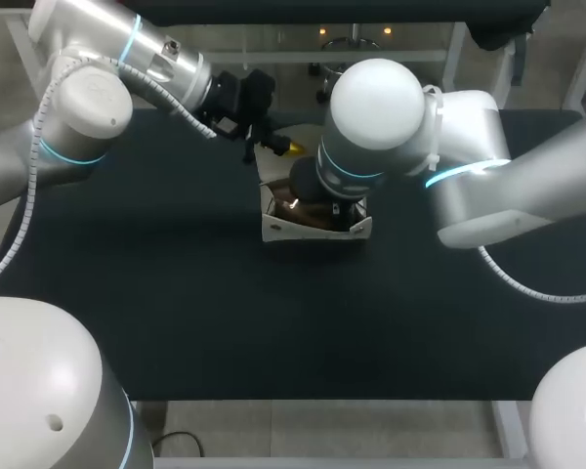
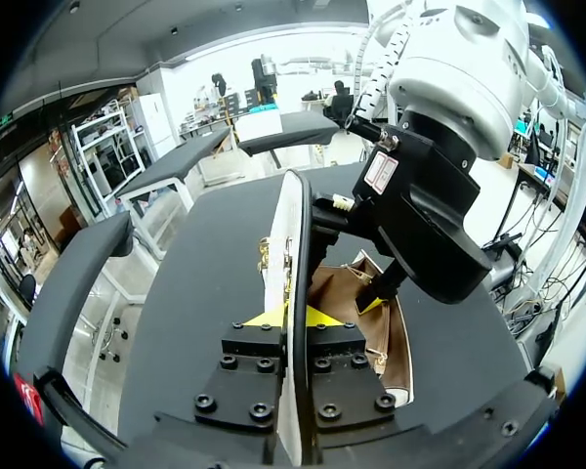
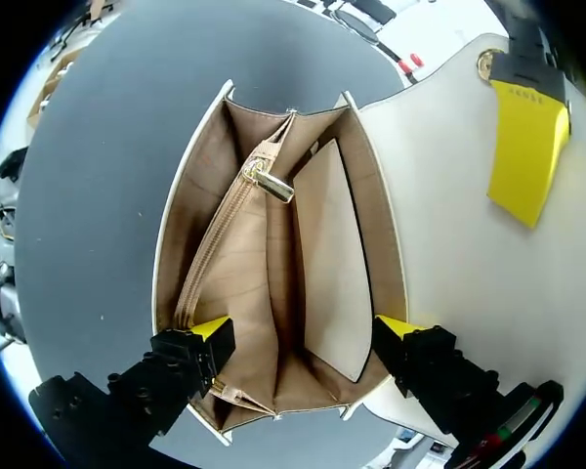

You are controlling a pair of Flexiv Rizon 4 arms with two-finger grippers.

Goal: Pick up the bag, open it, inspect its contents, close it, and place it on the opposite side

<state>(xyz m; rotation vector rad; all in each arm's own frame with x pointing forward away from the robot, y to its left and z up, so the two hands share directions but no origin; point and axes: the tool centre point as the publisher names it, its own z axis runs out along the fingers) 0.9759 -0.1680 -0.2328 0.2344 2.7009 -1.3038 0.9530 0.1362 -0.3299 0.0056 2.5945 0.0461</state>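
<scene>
white bag [image 1: 308, 233], flap [image 2: 294, 210] clamped in left end effector [image 2: 293, 315], right end effector [image 3: 308, 328] splayed inside.

We are holding our right gripper [image 3: 305, 327], fingers wide apart, over the open white handbag [image 3: 236, 278]; our left gripper's yellow fingertip [image 3: 527, 147] is touching its flap [image 3: 449, 234].

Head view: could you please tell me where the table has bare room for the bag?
The table is bare in the wide strip between the bag and the near edge, and between the bag and the left edge. Crowded at the bag: the left gripper holds its flap, the right gripper sits at its mouth.
</scene>
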